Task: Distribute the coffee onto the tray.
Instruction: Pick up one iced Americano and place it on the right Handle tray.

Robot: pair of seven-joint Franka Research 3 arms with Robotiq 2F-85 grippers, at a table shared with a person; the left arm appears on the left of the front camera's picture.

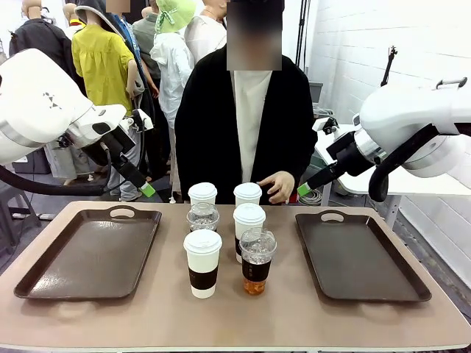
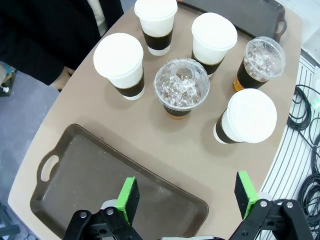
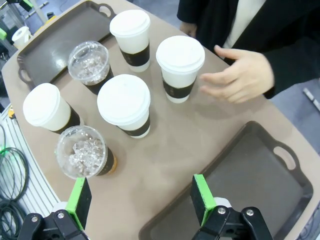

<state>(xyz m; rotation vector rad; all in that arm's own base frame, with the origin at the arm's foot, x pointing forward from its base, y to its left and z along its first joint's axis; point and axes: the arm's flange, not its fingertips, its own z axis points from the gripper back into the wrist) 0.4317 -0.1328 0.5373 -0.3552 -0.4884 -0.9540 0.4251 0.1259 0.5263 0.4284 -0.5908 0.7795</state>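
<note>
Brown left tray lies by the table's left edge near the wide-open left gripper, coffee cups stand bunched mid-table, and the right tray lies by the right edge near the wide-open right gripper.

The left arm enters from the left side and is held aloft, wrist angled down toward the middle. The left end effector hangs free, its green pads spread wide and gripping nothing. The right arm takes the mirrored pose from the right side. The right end effector is raised, jaws fully apart and empty.
</note>
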